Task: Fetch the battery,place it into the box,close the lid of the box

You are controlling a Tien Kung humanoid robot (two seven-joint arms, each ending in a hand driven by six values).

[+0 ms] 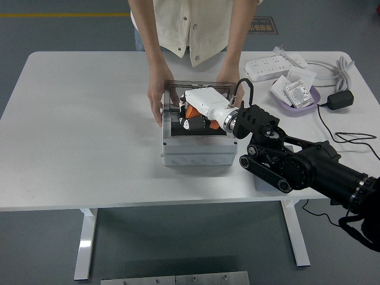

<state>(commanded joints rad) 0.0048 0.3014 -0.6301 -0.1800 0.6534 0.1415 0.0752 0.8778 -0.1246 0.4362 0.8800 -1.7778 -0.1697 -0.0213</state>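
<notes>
The battery (191,112) is the orange thing in my right hand (199,113). My fingers are curled tight around it, so only bits of orange peek out. I hold it low inside the open top of the box (196,148), over the dark inside. The box is gray and sits in the middle of the white table (83,130). Its see-through lid (196,86) stands up at the back. My black arm reaches in from the right.

A person stands at the far side. One hand (157,101) holds the left side of the box, and the other hand (228,80) is at the back right by the lid. A purple tray (297,98) and a white power strip (274,65) lie far right.
</notes>
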